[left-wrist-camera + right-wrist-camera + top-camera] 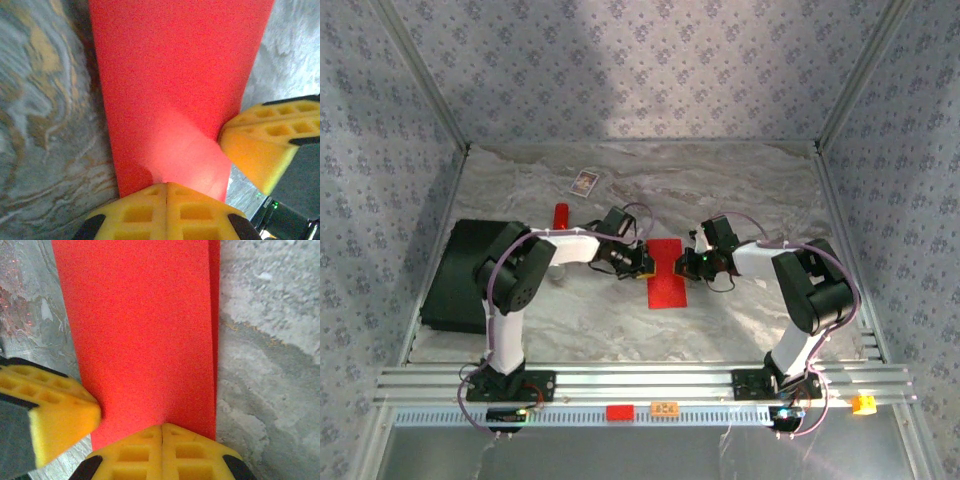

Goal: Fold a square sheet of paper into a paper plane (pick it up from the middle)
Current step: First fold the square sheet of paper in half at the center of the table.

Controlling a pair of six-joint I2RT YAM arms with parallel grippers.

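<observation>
Paper (665, 290) being pinched at mid-length
We are pinching its light, floppy edges with left gripper (166, 189) and right gripper (162, 429), both closed tight on it

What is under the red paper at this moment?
Marbled tabletop shows on both sides of the square sheet of paper, with a shadow along one edge. What lies directly beneath is covered by the paper and the tips of the left gripper and right gripper.
</observation>
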